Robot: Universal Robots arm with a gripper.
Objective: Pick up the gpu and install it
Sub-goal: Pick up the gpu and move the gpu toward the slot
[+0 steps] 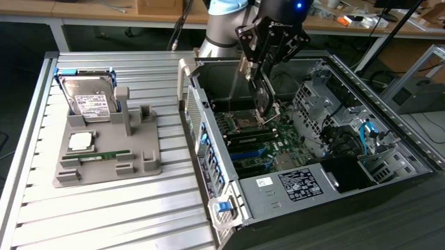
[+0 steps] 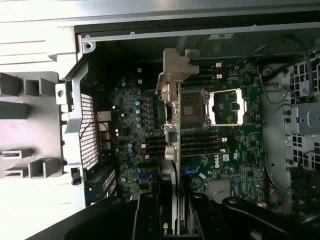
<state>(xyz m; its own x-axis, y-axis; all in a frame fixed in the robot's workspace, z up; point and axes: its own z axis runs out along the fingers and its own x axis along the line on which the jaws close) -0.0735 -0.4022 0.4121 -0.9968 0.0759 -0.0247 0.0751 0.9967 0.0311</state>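
While the open computer case (image 1: 198, 120) lies on its side on the slatted metal table (image 1: 104, 208), the gripper (image 1: 256, 73) hangs over its interior with both fingers clamped on the gpu (image 1: 262, 101). From the exterior view, the card shows as a thin dark plate hanging down from the fingers into the case. Its lower end is close above the green motherboard (image 1: 278, 143). I cannot tell whether it touches the board.

In the wrist view the gpu is seen edge-on, as a narrow strip running out from between the black fingers (image 2: 147, 215) across the board. Its silvery metal bracket (image 2: 175, 70) is at the end farthest from the fingers. The strip passes just beside the open processor socket (image 2: 225, 107) and the row of black memory slots (image 2: 200, 142). The ventilation grille (image 2: 87, 125) in the case wall is on its other side.

At the exterior view's left, well apart from the gripper, a grey holder (image 1: 139, 156) sits on the table. In it a hard drive (image 1: 90, 99) with a white label stands upright, a processor chip (image 1: 80, 140) lies flat, and a green memory stick (image 1: 97, 154) lies just beside the chip. Inside the case, a blue cable (image 1: 368, 133) curves near the drive cage at the exterior view's right.
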